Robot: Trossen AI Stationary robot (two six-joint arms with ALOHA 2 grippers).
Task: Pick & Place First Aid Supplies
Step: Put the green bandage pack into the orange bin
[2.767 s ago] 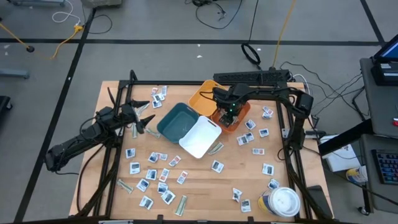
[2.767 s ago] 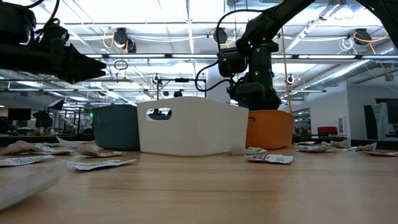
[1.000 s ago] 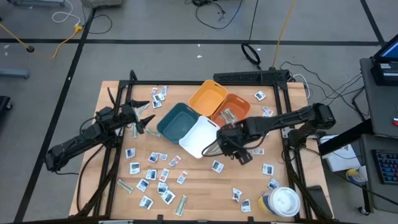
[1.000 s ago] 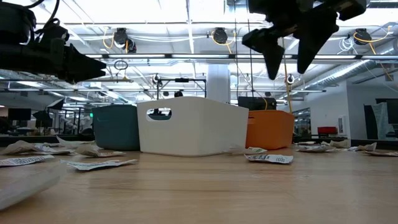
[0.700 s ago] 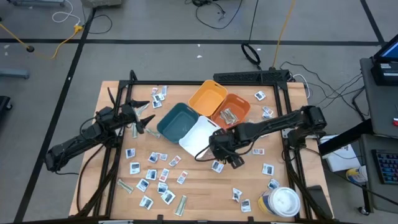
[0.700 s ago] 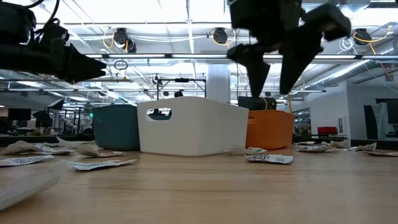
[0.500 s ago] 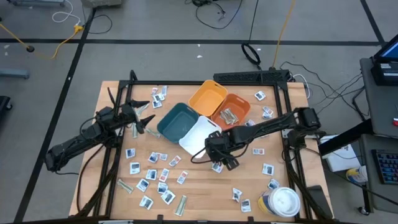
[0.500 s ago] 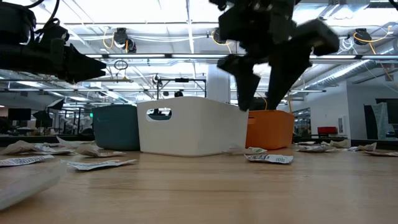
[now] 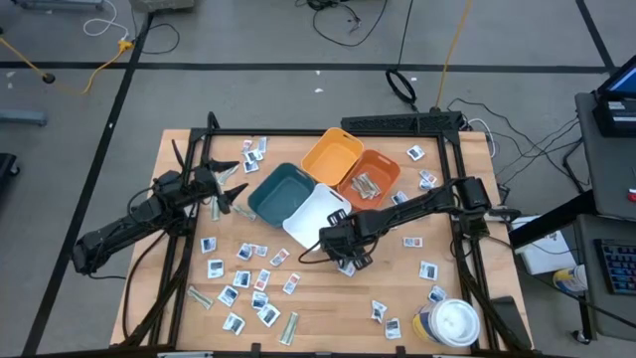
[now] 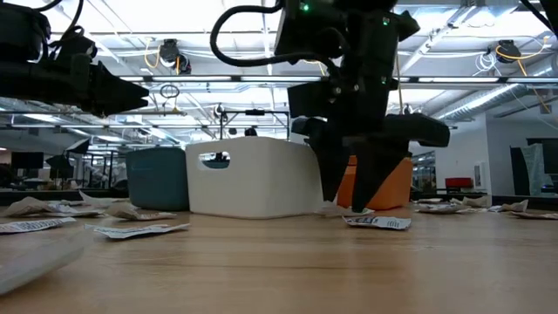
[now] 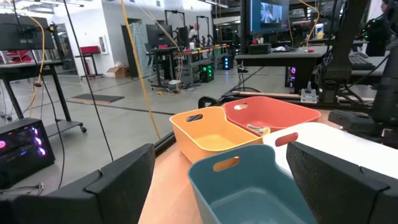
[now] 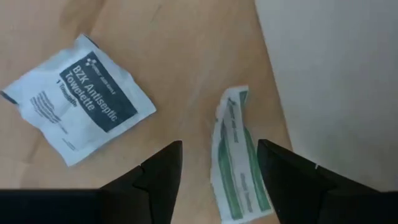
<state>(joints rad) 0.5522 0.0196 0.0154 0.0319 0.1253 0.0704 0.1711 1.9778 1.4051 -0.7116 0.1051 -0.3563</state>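
My right gripper is open and points down at the table by the white bin's near-right corner. In the right wrist view its fingers stand on either side of a green-and-white wrapped strip that lies flat on the wood beside the bin's wall. A white antiseptic towelette packet lies flat close by. Many small packets are strewn over the table. My left gripper is open and hovers above the table's left side, facing the teal bin. My right gripper comes from above, fingers pointing down, their tips low over the table. One finger stands right beside the white bin's wall; whether it touches the wall or the strip, I cannot tell.
The teal bin, yellow bin and orange bin cluster with the white one at mid-table; the orange one holds a few strips. A round white-lidded tub stands at the near right corner. More packets lie on the right side.
My right gripper has swung toward the table's left, along the near side of the white bin, and come down to the table beside the bin's corner, staying open. The white and teal bins have slid a little toward the left.
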